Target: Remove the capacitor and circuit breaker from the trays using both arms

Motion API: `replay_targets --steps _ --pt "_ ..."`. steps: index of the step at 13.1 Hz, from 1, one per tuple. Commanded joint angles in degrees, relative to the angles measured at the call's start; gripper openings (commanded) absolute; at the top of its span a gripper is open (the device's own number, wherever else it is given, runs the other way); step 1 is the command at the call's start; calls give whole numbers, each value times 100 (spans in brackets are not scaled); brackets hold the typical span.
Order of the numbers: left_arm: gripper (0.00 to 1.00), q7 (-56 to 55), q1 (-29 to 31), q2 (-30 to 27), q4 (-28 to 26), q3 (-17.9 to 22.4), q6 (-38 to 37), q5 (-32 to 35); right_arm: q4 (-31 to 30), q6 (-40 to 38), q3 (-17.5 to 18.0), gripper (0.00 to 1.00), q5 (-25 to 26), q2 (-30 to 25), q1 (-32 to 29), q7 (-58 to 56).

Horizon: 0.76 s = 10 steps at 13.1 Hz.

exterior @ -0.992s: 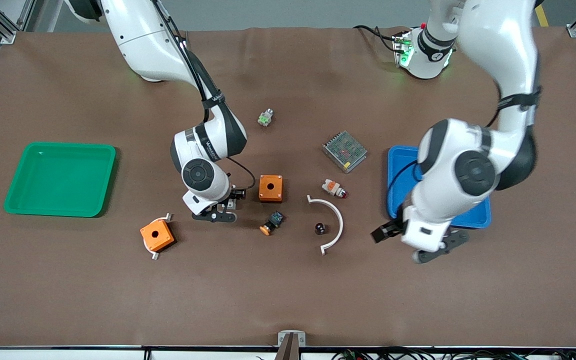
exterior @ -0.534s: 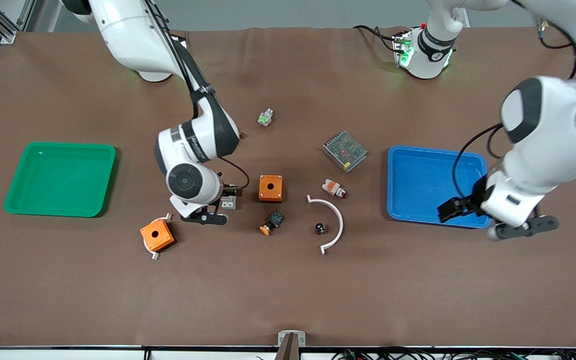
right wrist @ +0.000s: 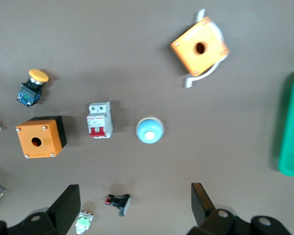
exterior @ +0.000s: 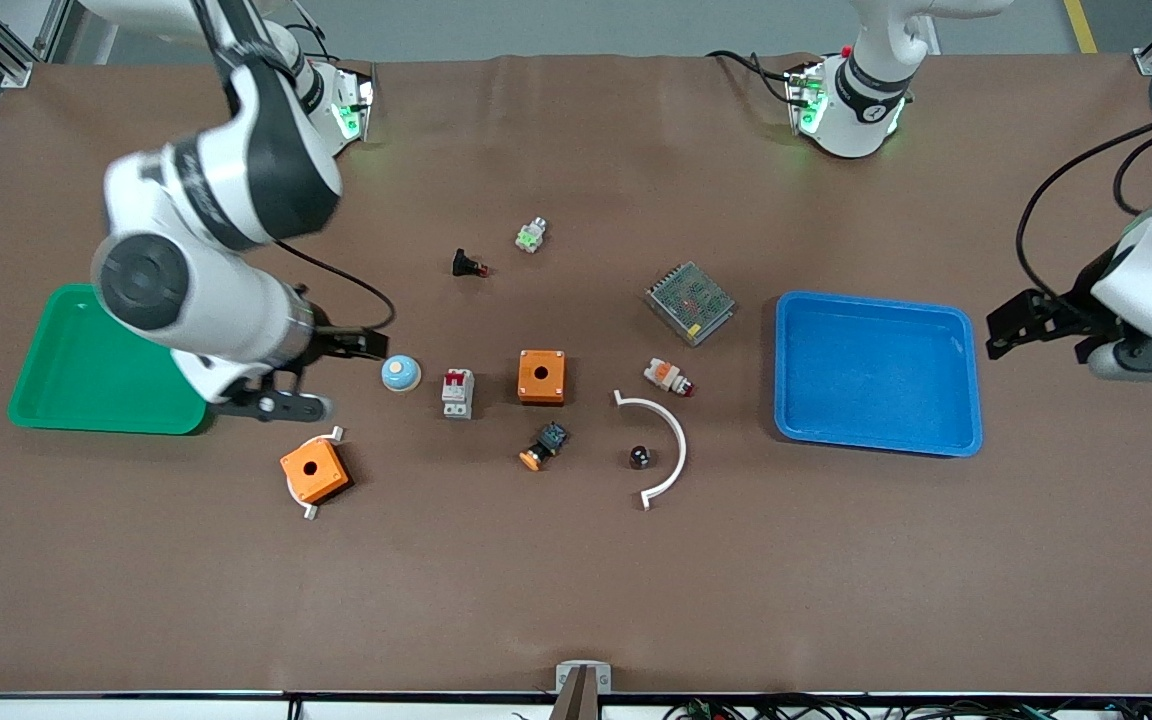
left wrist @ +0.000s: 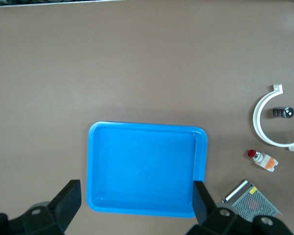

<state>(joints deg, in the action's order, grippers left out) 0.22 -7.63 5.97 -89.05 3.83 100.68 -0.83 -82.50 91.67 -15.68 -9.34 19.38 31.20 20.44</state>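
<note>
The capacitor, a tiny black cylinder, lies inside the curve of a white arc piece; it also shows in the left wrist view. The breaker, white-grey with red levers, lies on the table between a blue-white dome and an orange box; it also shows in the right wrist view. My right gripper is open and empty over the table by the green tray's edge. My left gripper is open and empty over the table beside the blue tray, toward the left arm's end.
A second orange box on a white bracket, a black-and-blue switch with orange cap, a white-and-orange part, a metal mesh power unit, a black push-button and a green-white part are scattered mid-table.
Both arms have risen and swung outward. The right gripper left the breaker's spot for the green tray; the left went past the blue tray. The breaker stays on the table.
</note>
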Motion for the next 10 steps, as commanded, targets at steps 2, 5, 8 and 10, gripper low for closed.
replay_targets --steps 2,5,8,10 --pt "100 348 104 -290 -16 -40 -478 144 -310 -114 -58 100 196 -785 -209 -39" --pt "100 365 113 -290 361 -119 -891 461 -337 -272 -128 100 240 -1199 -500 -276" --pt "100 295 104 -237 581 -102 -909 408 -328 -325 -207 100 266 -1402 -1017 -1267" --pt "100 295 104 -159 591 -102 -909 399 -328 -325 -207 100 414 -1446 -1220 -1542"
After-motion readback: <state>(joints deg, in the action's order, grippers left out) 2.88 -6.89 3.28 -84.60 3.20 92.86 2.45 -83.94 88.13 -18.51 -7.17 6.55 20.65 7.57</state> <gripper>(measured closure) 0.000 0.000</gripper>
